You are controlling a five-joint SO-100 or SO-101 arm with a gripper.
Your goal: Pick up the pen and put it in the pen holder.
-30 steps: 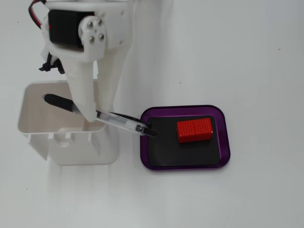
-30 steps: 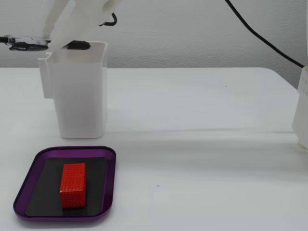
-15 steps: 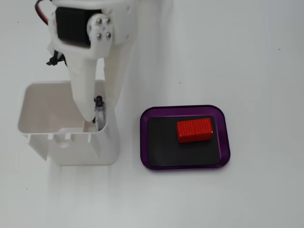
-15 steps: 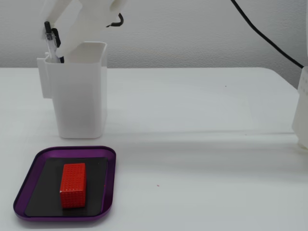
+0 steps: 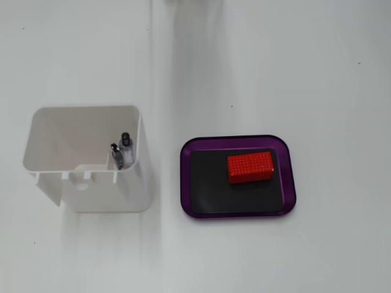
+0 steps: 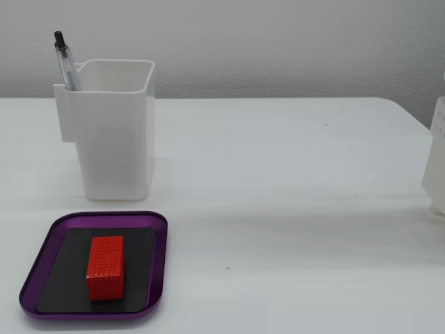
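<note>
The pen (image 6: 65, 64) stands nearly upright inside the pen holder (image 6: 115, 132), its clear barrel and black end sticking up above the holder's left rim. Seen from above, the pen (image 5: 124, 149) leans in the holder's right corner, close to the inner dividers, within the white walls of the pen holder (image 5: 85, 183). The gripper's tip just appears at the top edge of the view from above.
A purple-rimmed flat tray (image 5: 238, 209) with a black centre lies right of the holder and carries a red studded block (image 5: 250, 167). In the side-on fixed view that tray (image 6: 97, 309) is in front of the holder, and a white object (image 6: 436, 163) stands at the right edge.
The arm has almost left both views. The pen, held level over the holder a second ago, then tipped upright into it, now stands in the holder on its own.
</note>
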